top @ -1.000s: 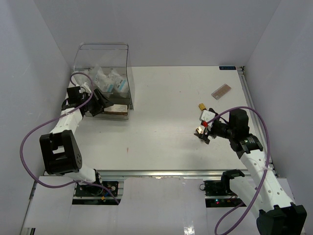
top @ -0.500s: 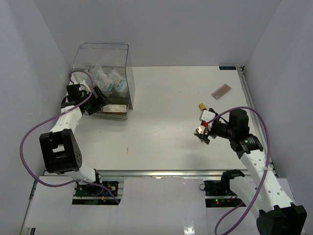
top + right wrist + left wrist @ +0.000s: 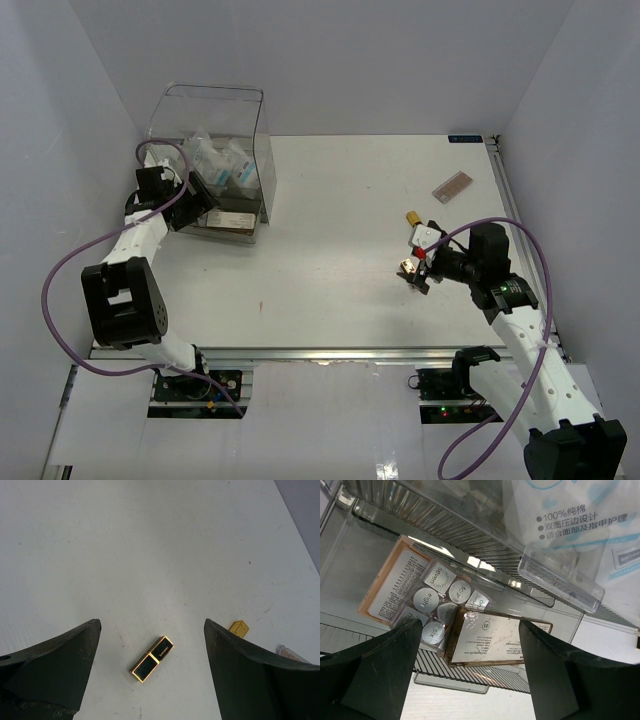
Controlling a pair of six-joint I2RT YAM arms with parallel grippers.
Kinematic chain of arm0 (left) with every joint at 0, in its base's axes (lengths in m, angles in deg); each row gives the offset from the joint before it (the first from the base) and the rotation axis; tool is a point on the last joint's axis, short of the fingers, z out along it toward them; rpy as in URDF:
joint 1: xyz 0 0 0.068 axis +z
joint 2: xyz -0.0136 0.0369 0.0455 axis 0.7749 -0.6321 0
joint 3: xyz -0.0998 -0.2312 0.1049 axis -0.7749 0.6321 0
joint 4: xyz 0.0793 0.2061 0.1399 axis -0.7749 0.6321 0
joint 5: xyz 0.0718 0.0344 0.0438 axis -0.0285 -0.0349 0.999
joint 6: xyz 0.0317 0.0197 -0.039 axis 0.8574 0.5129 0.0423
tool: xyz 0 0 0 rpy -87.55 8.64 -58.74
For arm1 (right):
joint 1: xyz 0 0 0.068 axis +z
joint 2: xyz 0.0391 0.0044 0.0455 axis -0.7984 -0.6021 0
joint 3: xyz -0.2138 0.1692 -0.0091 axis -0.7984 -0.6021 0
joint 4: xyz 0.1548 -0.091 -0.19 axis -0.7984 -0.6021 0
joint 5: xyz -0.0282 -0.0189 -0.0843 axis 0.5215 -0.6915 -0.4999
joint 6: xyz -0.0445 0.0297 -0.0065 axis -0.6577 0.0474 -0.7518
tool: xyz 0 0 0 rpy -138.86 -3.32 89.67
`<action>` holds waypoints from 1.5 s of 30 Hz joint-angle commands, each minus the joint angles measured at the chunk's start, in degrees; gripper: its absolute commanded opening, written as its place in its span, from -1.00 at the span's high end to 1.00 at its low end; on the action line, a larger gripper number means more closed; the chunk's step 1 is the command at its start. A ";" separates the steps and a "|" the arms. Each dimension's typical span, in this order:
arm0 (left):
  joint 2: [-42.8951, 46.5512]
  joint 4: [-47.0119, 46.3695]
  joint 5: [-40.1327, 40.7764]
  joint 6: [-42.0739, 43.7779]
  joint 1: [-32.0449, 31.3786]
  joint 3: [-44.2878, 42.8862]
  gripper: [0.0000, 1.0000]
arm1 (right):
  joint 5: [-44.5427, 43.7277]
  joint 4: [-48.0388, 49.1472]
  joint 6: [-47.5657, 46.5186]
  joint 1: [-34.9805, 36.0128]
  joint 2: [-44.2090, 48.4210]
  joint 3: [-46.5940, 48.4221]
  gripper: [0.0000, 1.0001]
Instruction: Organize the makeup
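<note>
Gold-edged tube [image 3: 152, 659] lies under right gripper [image 3: 151, 625], jaws released, seemingly lined up for grasping; left gripper [image 3: 470, 632], jaws likewise released, faces boxed palettes [image 3: 495, 642].

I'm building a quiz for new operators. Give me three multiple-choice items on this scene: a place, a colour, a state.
1. Where are the two palettes in the left wrist view? A on the table; B inside the clear box; C in the left end effector.
2. The tube under the right end effector is: A black with gold edges; B red; C white.
3. The right end effector is: A shut on the tube; B shut on a palette; C open, empty.
B, they show through the box's wall; A, plain in the right wrist view; C, its fingers stand apart, nothing between.
</note>
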 commanded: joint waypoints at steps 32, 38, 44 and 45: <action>44.82 -11.36 -11.13 0.36 -0.01 24.94 -0.96 | -56.86 9.45 60.81 -7.47 -53.78 38.98 -0.80; 46.51 -10.99 -10.16 0.67 -0.06 25.09 -0.96 | -62.61 2.27 65.72 -8.56 -72.35 57.45 -0.80; 47.21 -10.90 -10.17 0.84 0.02 25.00 -0.96 | -65.90 0.91 67.15 -8.64 -81.45 65.87 -0.80; 47.25 -10.90 -10.12 0.89 -0.02 25.04 -0.96 | -66.99 0.53 67.49 -8.68 -82.57 66.68 -0.80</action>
